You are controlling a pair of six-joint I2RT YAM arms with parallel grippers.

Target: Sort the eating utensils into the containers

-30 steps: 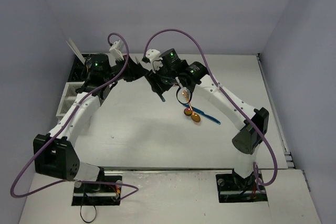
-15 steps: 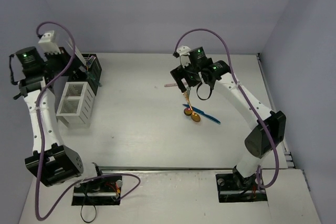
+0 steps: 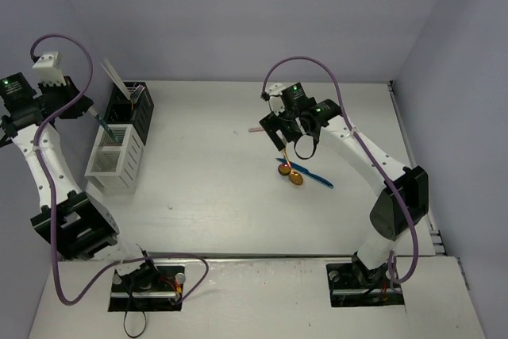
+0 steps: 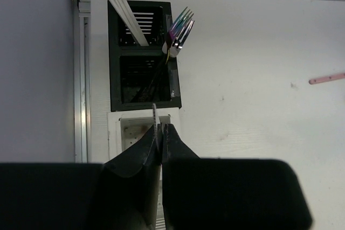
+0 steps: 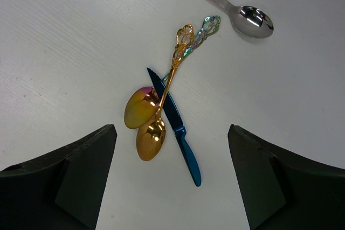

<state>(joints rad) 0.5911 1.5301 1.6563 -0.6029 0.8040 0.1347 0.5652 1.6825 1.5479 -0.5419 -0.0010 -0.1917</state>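
Counter [image 3: 206, 196], left: rear caddy [image 3: 141, 110] holding fork [image 4: 180, 29], directly behind front caddy [image 3: 119, 171]; utensil [image 3: 103, 121] above the latter. Centre-right: two spoons [image 5: 146, 121] crossed with knife [image 5: 182, 136]; lone spoon [image 5: 252, 20] behind.

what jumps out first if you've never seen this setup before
Mid-table, two gold spoons lie crossing a blue knife, right under the open right hand. At the far left, the black caddy bristles with a rainbow fork and pale sticks. Next to it, the left hand pinches a slim utensil above the white caddy.
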